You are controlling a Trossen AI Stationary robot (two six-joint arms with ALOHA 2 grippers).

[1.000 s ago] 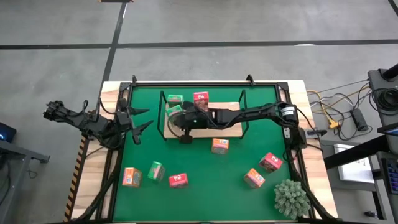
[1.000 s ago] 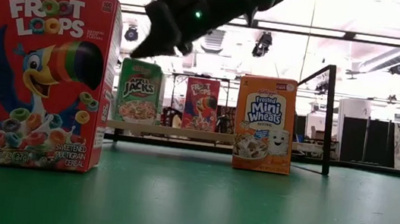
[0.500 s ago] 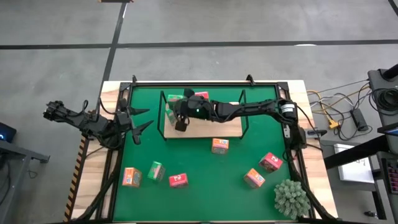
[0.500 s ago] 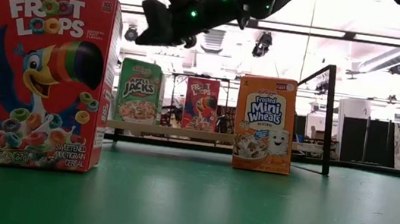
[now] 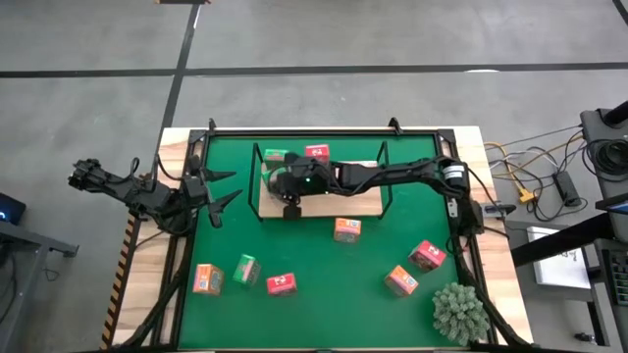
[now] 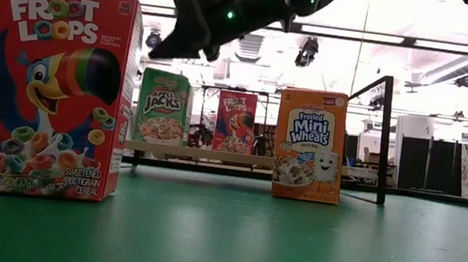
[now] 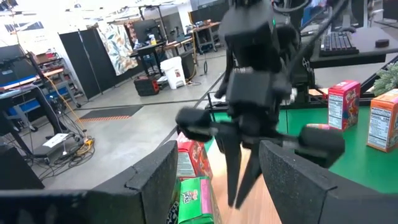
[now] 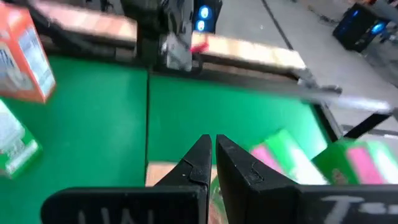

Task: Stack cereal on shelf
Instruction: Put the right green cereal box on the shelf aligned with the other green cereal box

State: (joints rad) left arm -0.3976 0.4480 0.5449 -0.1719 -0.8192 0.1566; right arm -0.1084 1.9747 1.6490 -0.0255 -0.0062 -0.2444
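The shelf (image 5: 358,201), a light-wood board with a black wire frame, lies at the far middle of the green mat. Standing on it are green cereal boxes (image 5: 277,157) (image 6: 163,106) (image 7: 193,199) and a pink-red one (image 5: 316,152) (image 6: 235,122). Several more boxes rest on the mat: orange (image 5: 346,228) (image 6: 309,145), pink-red (image 5: 282,283) (image 6: 47,86), green (image 5: 246,269). My right gripper (image 5: 291,208) (image 6: 165,49) (image 7: 239,186) (image 8: 211,152) hangs shut and empty above the shelf's left part, pointing left and slightly down. My left gripper (image 5: 228,186) waits open at the mat's left edge.
More boxes lie on the mat's near right, pink-red (image 5: 426,255) and orange (image 5: 400,280), and an orange one (image 5: 207,278) at near left. A spiky grey-green plant (image 5: 459,312) stands at the near right corner. The shelf's right half is bare board.
My right gripper swung from the shelf's near edge toward its far left, tipping nearly level, then came back toward the near edge and tipped down again. The boxes have stayed where they were.
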